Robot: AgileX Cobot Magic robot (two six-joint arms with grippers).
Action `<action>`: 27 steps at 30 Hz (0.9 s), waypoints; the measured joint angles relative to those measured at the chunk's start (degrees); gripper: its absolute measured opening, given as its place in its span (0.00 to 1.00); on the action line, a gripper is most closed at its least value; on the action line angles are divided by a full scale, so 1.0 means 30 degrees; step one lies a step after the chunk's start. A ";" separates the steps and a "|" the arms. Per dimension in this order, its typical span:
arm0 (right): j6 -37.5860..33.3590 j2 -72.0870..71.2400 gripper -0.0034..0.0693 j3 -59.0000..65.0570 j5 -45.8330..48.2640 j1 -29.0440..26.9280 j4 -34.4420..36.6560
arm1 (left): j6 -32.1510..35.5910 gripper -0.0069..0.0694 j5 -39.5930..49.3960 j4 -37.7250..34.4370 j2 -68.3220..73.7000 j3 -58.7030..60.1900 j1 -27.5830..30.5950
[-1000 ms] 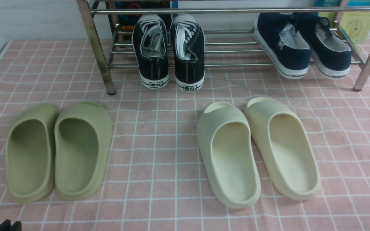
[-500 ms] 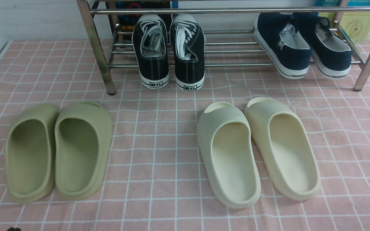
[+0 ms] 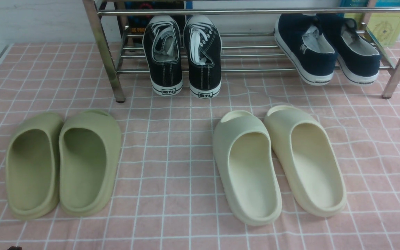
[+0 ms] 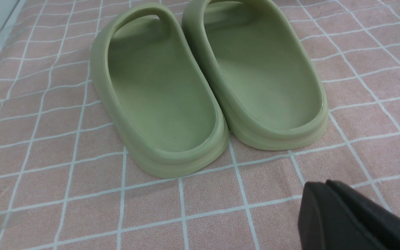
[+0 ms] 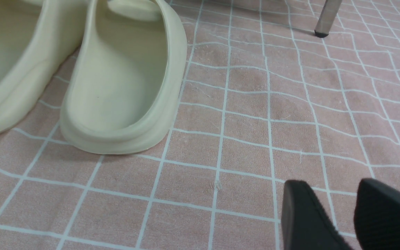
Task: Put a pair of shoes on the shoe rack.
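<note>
two black sneakers (image 3: 182, 55) are seen side by side on the lowest tier of the shoe rack (image 3: 255, 69), toes inward and heels hanging a little over its front bar, so the placement is judged done as far as can be seen. both are far ahead of the left gripper (image 4: 328, 194) and well apart from it; that gripper is seen with its fingers pressed together and nothing held between them, low over the pink checked cloth (image 3: 179, 166). the olive slides (image 4: 203, 80) are found just ahead of it, untouched. the right gripper (image 5: 332, 205) is seen with a clear gap between its fingers and nothing held, and the cream slides (image 5: 82, 76) lie ahead of it and toward the other arm. navy slip-ons (image 3: 325, 48) are set on the same tier, far forward of the right gripper. little is judged left beyond both arms being kept clear.
</note>
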 joint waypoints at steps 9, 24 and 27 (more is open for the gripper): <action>0.0000 0.0000 0.37 0.0000 0.0000 0.0000 0.0000 | 0.0000 0.10 0.0000 0.0000 0.0000 0.0000 0.0000; 0.0000 0.0000 0.37 0.0000 0.0000 0.0000 0.0000 | 0.0000 0.12 0.0019 0.0000 0.0000 0.0000 0.0000; 0.0000 0.0000 0.37 0.0000 0.0000 0.0000 0.0000 | 0.0000 0.12 0.0019 0.0000 0.0000 0.0000 0.0000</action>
